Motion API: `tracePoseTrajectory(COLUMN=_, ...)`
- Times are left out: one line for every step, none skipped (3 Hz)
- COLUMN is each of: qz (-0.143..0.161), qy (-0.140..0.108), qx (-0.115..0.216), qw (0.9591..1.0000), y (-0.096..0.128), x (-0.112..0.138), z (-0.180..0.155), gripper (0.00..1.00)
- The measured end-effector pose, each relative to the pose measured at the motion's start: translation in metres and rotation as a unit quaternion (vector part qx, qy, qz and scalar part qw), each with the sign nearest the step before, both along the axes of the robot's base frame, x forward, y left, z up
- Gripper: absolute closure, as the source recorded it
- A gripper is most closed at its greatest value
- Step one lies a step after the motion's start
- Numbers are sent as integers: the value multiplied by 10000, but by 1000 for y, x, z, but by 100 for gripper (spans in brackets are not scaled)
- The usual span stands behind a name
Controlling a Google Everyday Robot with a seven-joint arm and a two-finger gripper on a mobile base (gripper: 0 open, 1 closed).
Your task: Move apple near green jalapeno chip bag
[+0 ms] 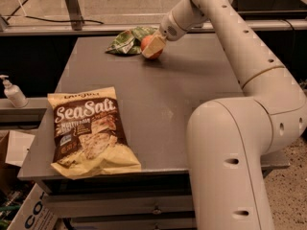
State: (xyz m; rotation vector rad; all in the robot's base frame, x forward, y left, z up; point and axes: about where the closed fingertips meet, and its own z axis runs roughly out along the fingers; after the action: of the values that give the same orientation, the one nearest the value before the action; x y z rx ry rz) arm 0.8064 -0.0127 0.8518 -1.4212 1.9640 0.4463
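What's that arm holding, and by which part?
The gripper, at the far end of the table, holds nothing; it is opening at the apple, beside the green jalapeno chip bag.

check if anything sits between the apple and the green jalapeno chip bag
Nothing visible does. The apple, with the gripper at it, sits beside the green jalapeno chip bag at the table's far end; the Sea Salt bag lies well clear.
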Motion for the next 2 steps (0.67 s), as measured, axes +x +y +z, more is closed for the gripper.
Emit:
tracePoseTrajectory(qz=-2, qy=38, qx=-24, qw=10000, y=0, x=0, z=-2, gripper=13)
tracePoseTrajectory(qz=20, qy=57, qx=-60, qw=10000, y=1, x=1, z=-3, gripper=0)
